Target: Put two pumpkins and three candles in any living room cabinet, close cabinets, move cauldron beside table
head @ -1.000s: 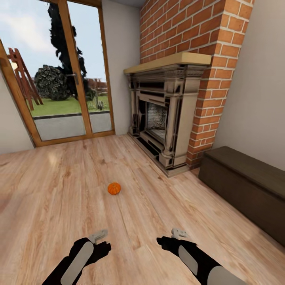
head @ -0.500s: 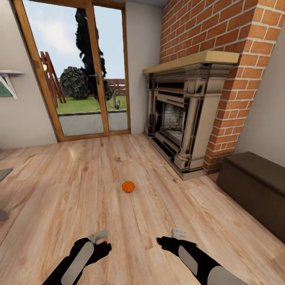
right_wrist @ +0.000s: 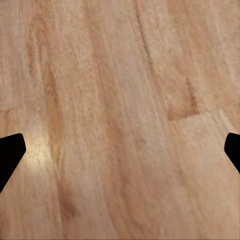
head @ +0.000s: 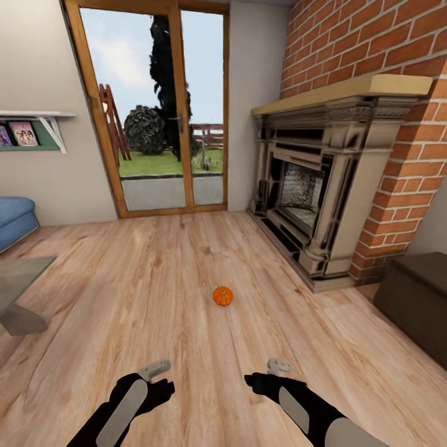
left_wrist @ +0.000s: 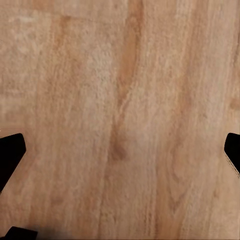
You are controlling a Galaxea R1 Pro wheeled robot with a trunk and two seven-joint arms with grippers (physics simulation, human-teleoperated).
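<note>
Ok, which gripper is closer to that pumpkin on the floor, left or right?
The right gripper, by a little. The pumpkin lies on the floor ahead of both, nearer the fireplace side than the left gripper is. Both are open and empty.

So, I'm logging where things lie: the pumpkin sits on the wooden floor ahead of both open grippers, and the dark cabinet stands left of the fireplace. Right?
Not quite. The head view shows the cabinet standing right of the fireplace, not left. The rest holds: the pumpkin sits on the wooden floor ahead of the left gripper and right gripper, both open.
</note>
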